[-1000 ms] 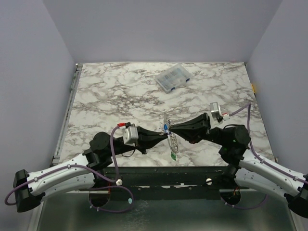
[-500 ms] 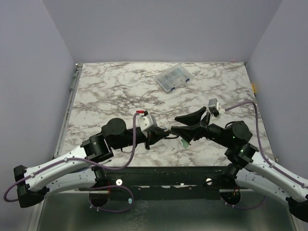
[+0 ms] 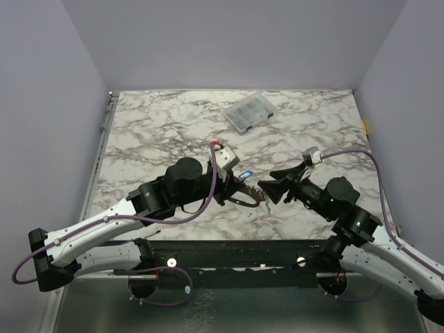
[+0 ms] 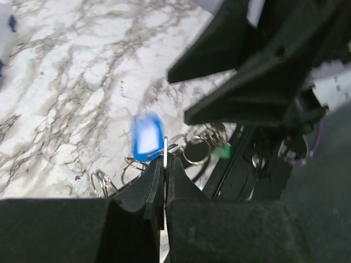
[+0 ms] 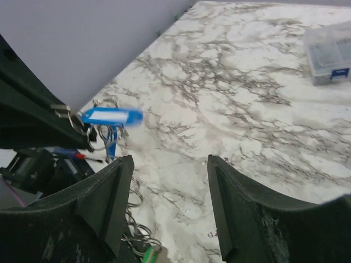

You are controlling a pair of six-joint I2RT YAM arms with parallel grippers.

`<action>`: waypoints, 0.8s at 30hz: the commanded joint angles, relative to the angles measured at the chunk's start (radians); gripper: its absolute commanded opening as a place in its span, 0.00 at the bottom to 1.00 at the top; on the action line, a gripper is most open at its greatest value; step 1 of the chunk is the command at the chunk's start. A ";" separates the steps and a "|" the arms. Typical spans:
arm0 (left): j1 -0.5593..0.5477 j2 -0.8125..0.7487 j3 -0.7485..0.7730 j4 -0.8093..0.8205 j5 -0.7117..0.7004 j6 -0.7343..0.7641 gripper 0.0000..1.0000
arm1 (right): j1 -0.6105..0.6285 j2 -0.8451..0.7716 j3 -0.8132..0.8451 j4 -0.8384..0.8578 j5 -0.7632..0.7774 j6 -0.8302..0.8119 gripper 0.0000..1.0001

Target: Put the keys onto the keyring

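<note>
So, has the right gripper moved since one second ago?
Yes. Against the clear compartment box, the right gripper has drawn back rightward, from under the box's middle to under its right end, fingers now open.

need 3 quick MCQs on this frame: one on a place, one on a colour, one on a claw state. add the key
1. Where is the clear box?
A) on the far half of the table
B) between the two claws
C) at the near edge by the left arm's base

2. What colour is the head of the key hanging at the left claw?
A) red
B) blue
C) yellow

3. What state is the right claw in?
A) shut on a key
B) open, holding nothing
C) shut on the box

Key:
1 A: the top view shows the box well beyond both arms.
2 B: both wrist views show a blue head by the left claw, which is shut on the keyring.
3 B: bare marble shows between its spread fingers.
</note>
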 commanded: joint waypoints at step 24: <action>0.418 0.535 0.211 -0.062 -0.140 -0.497 0.00 | -0.003 -0.122 -0.080 -0.118 0.363 0.102 0.66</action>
